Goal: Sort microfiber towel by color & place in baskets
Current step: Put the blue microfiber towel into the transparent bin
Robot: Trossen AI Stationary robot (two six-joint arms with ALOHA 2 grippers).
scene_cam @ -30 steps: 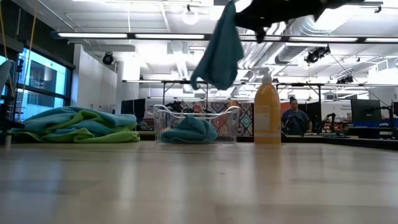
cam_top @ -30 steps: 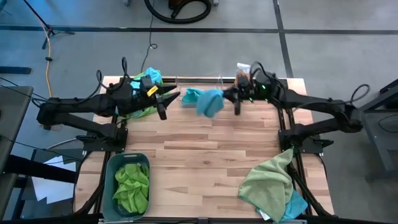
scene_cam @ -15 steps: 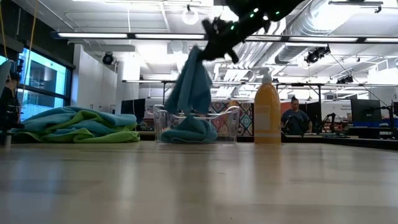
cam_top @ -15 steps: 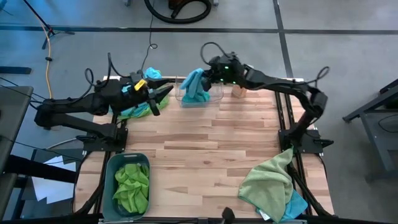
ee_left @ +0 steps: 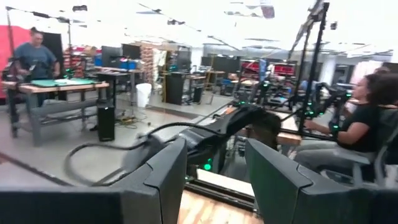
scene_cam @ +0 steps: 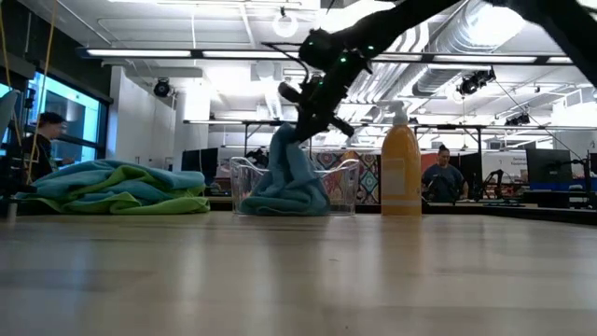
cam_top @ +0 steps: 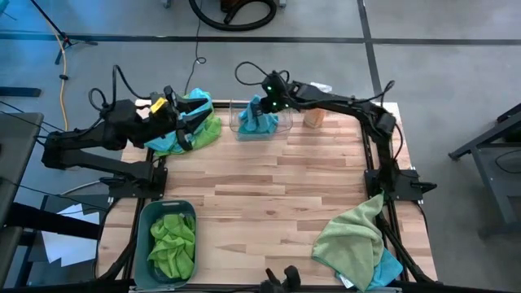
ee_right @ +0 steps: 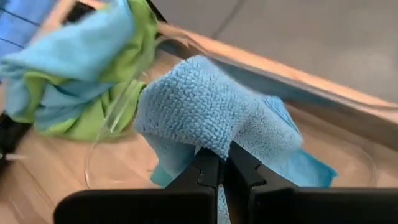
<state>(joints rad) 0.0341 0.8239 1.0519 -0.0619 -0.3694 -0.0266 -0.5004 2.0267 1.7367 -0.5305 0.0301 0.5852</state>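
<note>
Turquoise cloth fills the middle of what we see: a blue towel (cam_top: 259, 120) hangs from the right claw (cam_top: 269, 104) at the upper centre of the high view, its lower part already resting inside the clear basket (cam_top: 236, 122). In the right wrist view we see the two dark fingers (ee_right: 214, 171) clenched on a fold of that towel (ee_right: 205, 118), with the clear rim of the basket (ee_right: 118, 106) curving beside it. In the low view the same claw (scene_cam: 308, 110) sits just above the basket (scene_cam: 244, 187), and the towel (scene_cam: 291, 177) drapes from it down into the bin, onto more blue cloth lying there.

To the left of the clear basket in the high view we find a mixed heap of towels (cam_top: 199, 130), turquoise and lime green together, at the upper left of the table (cam_top: 269, 187). The left claw (cam_top: 186, 129) is over that heap; in the left wrist view its fingers (ee_left: 165, 174) stand apart with nothing between them, looking out into the room, where people sit at benches.

At the lower left of the high view the teal-grey basket (cam_top: 145, 220) holds green towels (cam_top: 172, 244). At the lower right a large green towel (cam_top: 350, 240) lies over the table edge with a blue one (cam_top: 389, 267) under its corner. An orange spray bottle (scene_cam: 401, 173) stands just right of the clear basket in the low view.
</note>
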